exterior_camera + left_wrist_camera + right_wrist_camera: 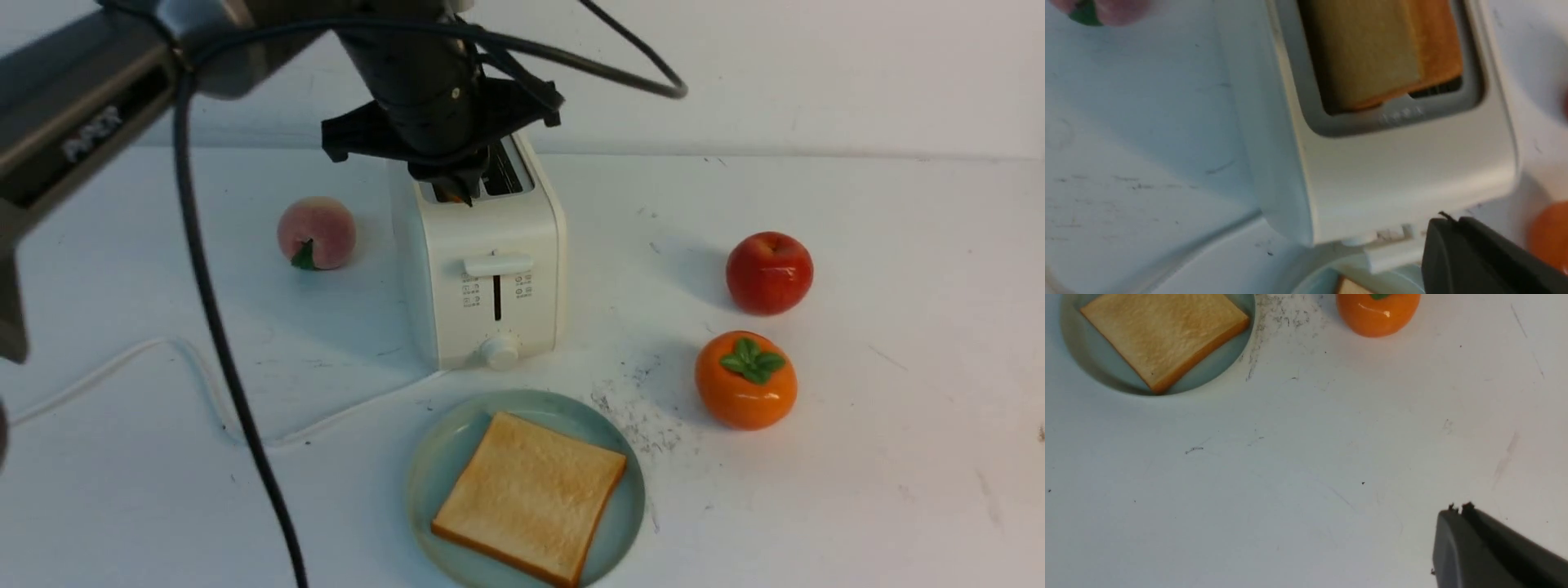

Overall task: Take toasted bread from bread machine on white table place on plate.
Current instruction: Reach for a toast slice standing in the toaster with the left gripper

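Observation:
The cream-white bread machine (490, 245) stands mid-table on the white table (898, 457). One slice of toasted bread (1372, 53) sits in its slot, golden face and orange crust showing. My left gripper (459, 192) hangs just over the toaster's top near the slot, shut with nothing between its fingers; in the left wrist view its tips (1447, 220) lie over the toaster's front edge, apart from the slice. Another slice (531, 498) lies flat on the pale blue-green plate (441, 457) in front of the toaster. My right gripper (1457, 508) is shut and empty above bare table.
A peach (316, 233) lies left of the toaster. A red apple (769, 272) and an orange persimmon (744, 380) sit to the right. The white cord (122, 359) trails across the left side, and my left arm's black cable (220, 343) hangs in front.

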